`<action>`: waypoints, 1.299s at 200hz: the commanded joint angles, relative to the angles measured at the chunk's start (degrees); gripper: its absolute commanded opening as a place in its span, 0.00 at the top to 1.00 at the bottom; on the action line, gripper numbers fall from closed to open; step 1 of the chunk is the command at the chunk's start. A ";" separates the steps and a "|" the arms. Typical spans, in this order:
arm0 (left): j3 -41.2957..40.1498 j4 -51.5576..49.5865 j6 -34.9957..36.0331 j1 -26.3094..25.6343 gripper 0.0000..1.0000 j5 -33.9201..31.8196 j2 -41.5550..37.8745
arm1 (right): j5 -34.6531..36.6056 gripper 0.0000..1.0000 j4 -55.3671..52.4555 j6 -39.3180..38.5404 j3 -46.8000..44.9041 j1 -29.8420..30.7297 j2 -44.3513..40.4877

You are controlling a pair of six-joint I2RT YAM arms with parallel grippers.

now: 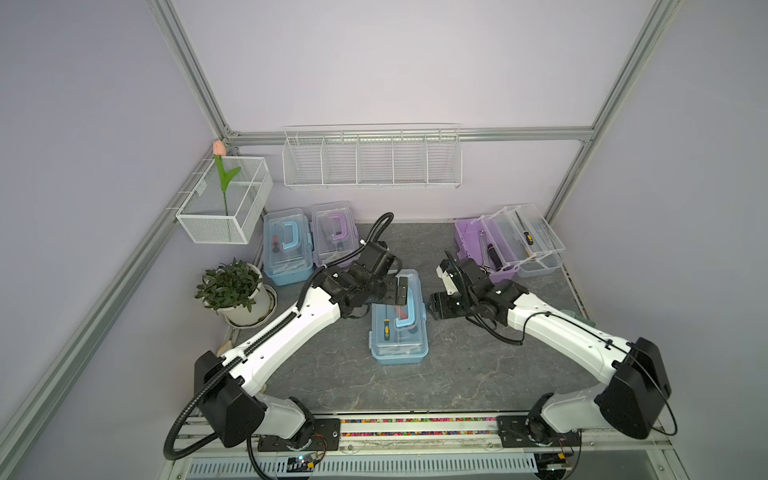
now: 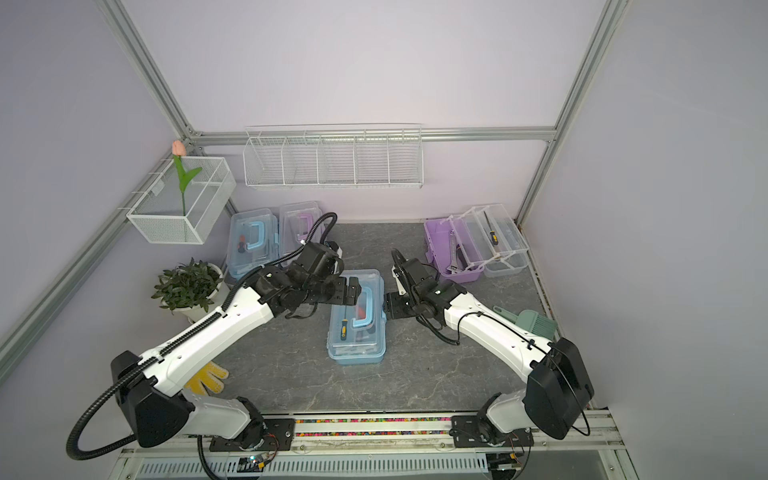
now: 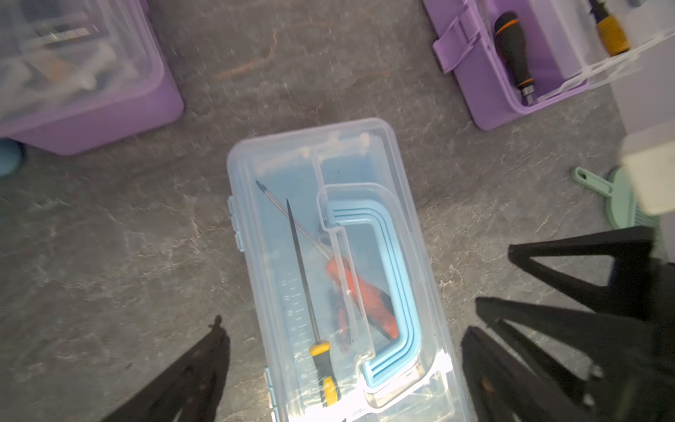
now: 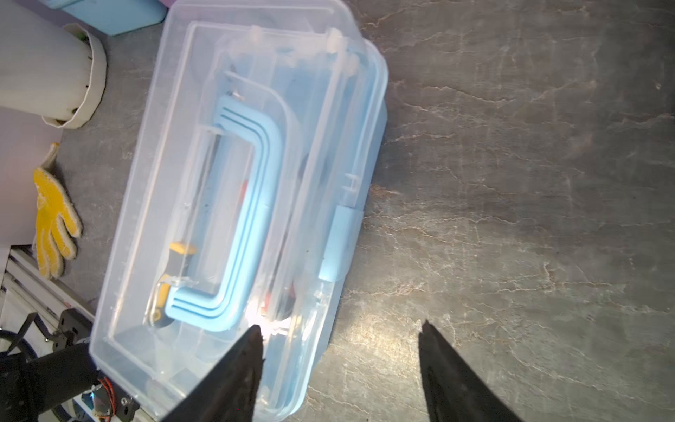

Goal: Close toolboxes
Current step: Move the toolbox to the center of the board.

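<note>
1. The centre blue toolbox (image 1: 399, 320) lies in the middle of the grey surface (image 1: 457, 374) with its clear lid down and its blue handle (image 3: 387, 292) folded flat on the lid.
2. A yellow-and-black screwdriver (image 3: 325, 369) and a red-handled screwdriver (image 3: 365, 296) show through the lid.
3. The left gripper (image 1: 401, 291) hangs over the far end of this toolbox. Its fingers (image 3: 197, 376) are spread wide to either side and hold nothing.
4. The right gripper (image 1: 436, 307) sits just beside the toolbox's right side, where the blue latch (image 4: 339, 244) is. Its fingers (image 4: 237, 372) are apart, one over the lid's edge and the other over bare surface, pinching nothing.
5. Whether the latch is snapped shut, I cannot tell.
6. At the back left, the back blue toolbox (image 1: 286, 249) and the closed purple toolbox (image 1: 334, 232) stand side by side with their lids down.
7. At the back right, the open purple toolbox (image 1: 486, 249) has its clear trays (image 1: 528, 237) swung out, with tools showing inside.
</note>
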 commanded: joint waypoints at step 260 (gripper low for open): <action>-27.41 6.89 -0.49 13.07 0.00 6.56 -23.47 | 7.47 0.67 20.40 2.66 28.56 -7.78 39.71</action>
